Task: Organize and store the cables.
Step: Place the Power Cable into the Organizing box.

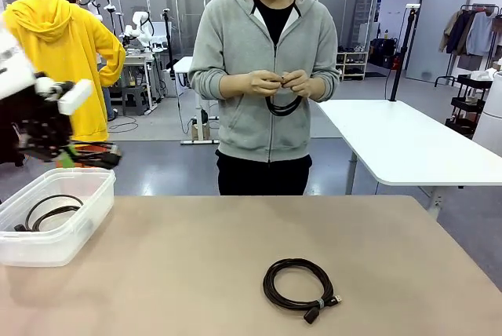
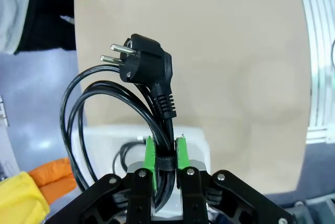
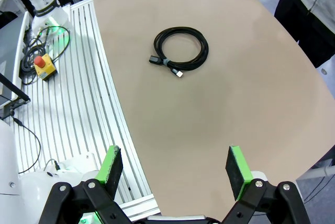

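Left gripper (image 2: 166,153): raised at the table's left end over the bin, and blurred in the front view.
Left fingers (image 2: 149,156): green pads pressed in on a bundle of black strands, pinching it where a dark strap wraps it.
Held cord (image 2: 78,109): a thick black power cord. Its loops hang out to one side of the pads and its plug rises past the fingertips.
Plug (image 2: 149,64): black and angled, with two round metal pins pointing away from the cord.
Bin (image 1: 74,230): a clear plastic box on the left part of the table, open at the top. It lies under the left gripper and is not touching it.
Bin cable (image 1: 49,212): a black coil lying flat on the bin's floor.
Table cable (image 1: 298,283): a round black coil tied with a small pale band, its two small plug ends beside the band. It lies alone on the near middle of the table, well apart from the bin.
Right gripper (image 3: 175,158): hangs above the table's near edge, well apart from the table cable.
Right fingers (image 3: 111,164): spread wide, with nothing between the pads.
Person (image 1: 267,61): stands at the far side in a grey hooded top.
Hands (image 1: 259,82): together at chest height, both holding a cable.
Person's cable (image 1: 282,107): a black loop drooping below the hands.
Table (image 1: 196,257): a plain tan top.
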`<state>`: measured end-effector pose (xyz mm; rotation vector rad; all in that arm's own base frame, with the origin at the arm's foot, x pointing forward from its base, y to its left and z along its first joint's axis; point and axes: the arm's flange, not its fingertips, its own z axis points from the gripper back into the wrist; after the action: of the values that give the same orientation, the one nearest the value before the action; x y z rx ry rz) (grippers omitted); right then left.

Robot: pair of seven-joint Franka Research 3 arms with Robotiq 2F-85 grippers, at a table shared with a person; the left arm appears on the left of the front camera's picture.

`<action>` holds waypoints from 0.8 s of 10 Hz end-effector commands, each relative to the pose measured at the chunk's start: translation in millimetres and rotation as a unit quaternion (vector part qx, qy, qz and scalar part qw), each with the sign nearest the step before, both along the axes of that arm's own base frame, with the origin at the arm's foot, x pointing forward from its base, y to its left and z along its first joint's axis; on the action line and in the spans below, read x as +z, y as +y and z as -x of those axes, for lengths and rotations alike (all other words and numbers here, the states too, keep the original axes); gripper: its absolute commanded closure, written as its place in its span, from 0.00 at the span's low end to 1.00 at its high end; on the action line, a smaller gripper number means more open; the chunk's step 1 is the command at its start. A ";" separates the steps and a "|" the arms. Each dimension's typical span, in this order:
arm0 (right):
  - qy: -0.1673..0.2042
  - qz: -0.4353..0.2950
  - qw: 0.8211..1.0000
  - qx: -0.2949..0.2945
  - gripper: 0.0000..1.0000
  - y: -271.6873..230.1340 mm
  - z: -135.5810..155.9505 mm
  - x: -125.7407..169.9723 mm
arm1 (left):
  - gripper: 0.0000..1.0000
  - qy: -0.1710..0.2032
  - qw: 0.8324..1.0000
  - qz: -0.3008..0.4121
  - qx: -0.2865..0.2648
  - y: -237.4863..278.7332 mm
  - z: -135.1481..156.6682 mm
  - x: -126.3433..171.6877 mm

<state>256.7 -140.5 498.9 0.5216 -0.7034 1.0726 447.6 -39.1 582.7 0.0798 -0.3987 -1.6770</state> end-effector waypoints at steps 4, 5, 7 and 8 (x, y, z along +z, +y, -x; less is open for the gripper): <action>-0.009 0.000 1.000 0.000 0.00 1.6 -1.6 -2.0 | 0.82 -0.015 1.000 0.006 0.011 84.4 -38.8 -36.4; -0.009 0.000 1.000 0.000 0.00 1.6 -1.6 -2.0 | 0.82 -0.026 1.000 -0.001 0.010 90.6 -46.2 -45.0; -0.009 0.000 1.000 0.000 0.00 1.6 -1.6 -2.0 | 0.82 -0.027 0.999 -0.021 0.035 100.0 -68.0 -67.7; -0.009 0.000 1.000 0.000 0.00 1.6 -1.6 -2.0 | 0.82 -0.010 0.999 -0.004 0.047 106.5 -76.0 -79.0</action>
<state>256.8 -140.3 499.0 0.5214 -0.7031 1.0729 511.3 61.2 503.1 0.1370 -0.3759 -1.6072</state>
